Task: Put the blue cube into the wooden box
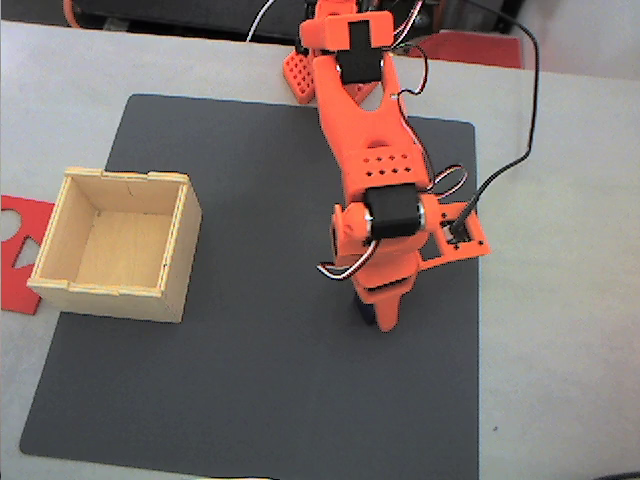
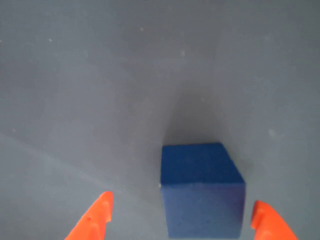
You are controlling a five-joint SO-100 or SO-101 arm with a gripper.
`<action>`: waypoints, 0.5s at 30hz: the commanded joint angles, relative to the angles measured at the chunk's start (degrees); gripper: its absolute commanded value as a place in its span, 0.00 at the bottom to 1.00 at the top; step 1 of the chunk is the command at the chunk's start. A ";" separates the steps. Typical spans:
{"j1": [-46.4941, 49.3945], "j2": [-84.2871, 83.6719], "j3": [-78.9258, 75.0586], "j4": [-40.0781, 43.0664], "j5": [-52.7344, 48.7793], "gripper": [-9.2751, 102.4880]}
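In the wrist view the blue cube [image 2: 202, 190] rests on the dark mat between my two orange fingertips [image 2: 95, 220]. My gripper [image 2: 181, 222] is open around it, and the cube lies nearer the right finger, with a thin gap still showing. In the fixed view the orange arm reaches down to the right part of the mat. There my gripper [image 1: 378, 318] covers most of the cube [image 1: 359, 311], of which a dark sliver peeks out. The wooden box [image 1: 178, 262], pale and lidless, stands empty at the mat's left edge, well left of the gripper.
A dark grey mat [image 1: 250, 400] covers most of the pale table. A flat red cut-out sheet [image 1: 20, 250] lies left of the box. The arm's base [image 1: 305, 75] and a black cable [image 1: 520, 150] sit at the top and right.
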 commanded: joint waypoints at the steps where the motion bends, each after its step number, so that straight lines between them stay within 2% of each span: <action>1: 0.44 2.02 -0.44 0.00 -1.32 0.37; 6: 0.44 0.26 -0.53 -1.67 -3.34 0.31; 13: 0.35 -2.99 -0.70 -4.48 -3.87 0.31; 15: 0.35 -3.87 -0.70 -5.10 -4.13 0.28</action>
